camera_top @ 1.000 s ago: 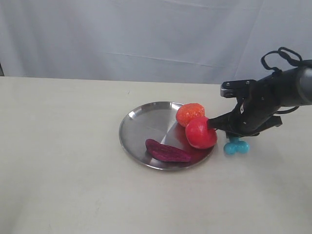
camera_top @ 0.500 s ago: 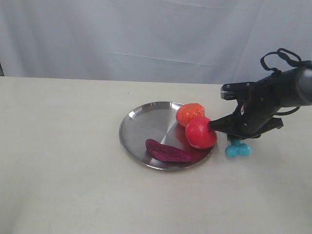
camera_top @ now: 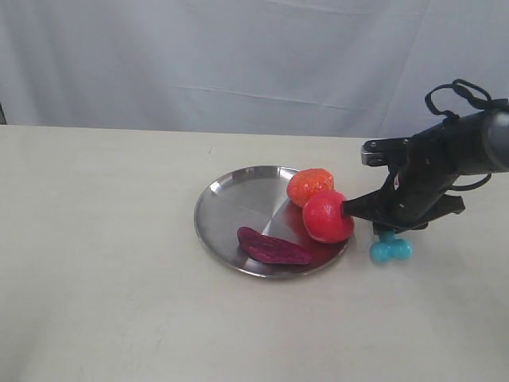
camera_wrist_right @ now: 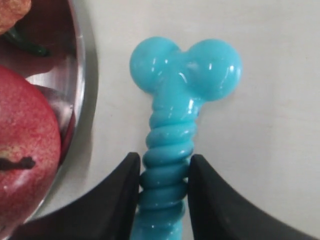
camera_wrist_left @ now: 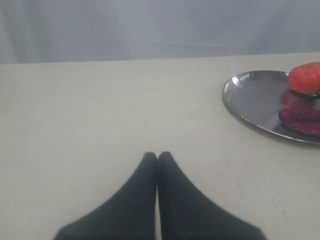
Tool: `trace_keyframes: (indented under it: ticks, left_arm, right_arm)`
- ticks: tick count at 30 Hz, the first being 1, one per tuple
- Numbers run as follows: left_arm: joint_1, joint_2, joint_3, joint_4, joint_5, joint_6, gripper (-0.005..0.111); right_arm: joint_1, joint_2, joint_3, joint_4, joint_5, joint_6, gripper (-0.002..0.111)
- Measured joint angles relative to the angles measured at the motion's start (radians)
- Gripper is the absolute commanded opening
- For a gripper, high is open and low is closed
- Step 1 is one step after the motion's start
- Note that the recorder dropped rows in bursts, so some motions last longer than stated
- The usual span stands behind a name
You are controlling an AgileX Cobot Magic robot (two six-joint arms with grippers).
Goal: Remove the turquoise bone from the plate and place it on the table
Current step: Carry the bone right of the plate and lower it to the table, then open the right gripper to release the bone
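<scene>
Your left claw (camera_wrist_left: 157,154) has its two fingers pressed together on nothing, well above the bare table (camera_wrist_left: 75,110) and well apart from the plate (camera_wrist_left: 250,100). The plate carries a purple slice (camera_top: 273,247), an orange fruit (camera_top: 309,187) and a red apple (camera_top: 327,216), but no bone. Just right of the plate's rim, your right claw (camera_top: 387,232) has carried the turquoise bone (camera_top: 390,251) a little further right and lower than a second ago. The bone is now clear of the plate and down at the table, though I cannot tell whether its knobs touch yet. The jaws stand narrow, pinched on the ribbed shaft, with one knobbed end sticking out beyond them. By my reading, you have only the release left.
</scene>
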Motion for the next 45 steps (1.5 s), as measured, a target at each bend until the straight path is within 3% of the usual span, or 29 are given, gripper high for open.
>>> trace_keyframes:
  ticks: [14,22,29,37,45]
  left_arm:
    - [0.0,0.0,0.0,0.0,0.0,0.0,0.0]
    - [0.0,0.0,0.0,0.0,0.0,0.0,0.0]
    - [0.0,0.0,0.0,0.0,0.0,0.0,0.0]
    - [0.0,0.0,0.0,0.0,0.0,0.0,0.0]
    - [0.0,0.0,0.0,0.0,0.0,0.0,0.0]
  right_arm:
    - [0.0,0.001,0.0,0.023,0.037,0.0,0.004]
    - [0.0,0.001,0.0,0.025,0.05,0.0,0.04]
    - [0.0,0.001,0.0,0.025,0.055,0.0,0.063]
    - [0.0,0.001,0.0,0.025,0.057,0.004,0.063]
    - [0.0,-0.091,-0.043,0.025,0.172,0.017,0.063]
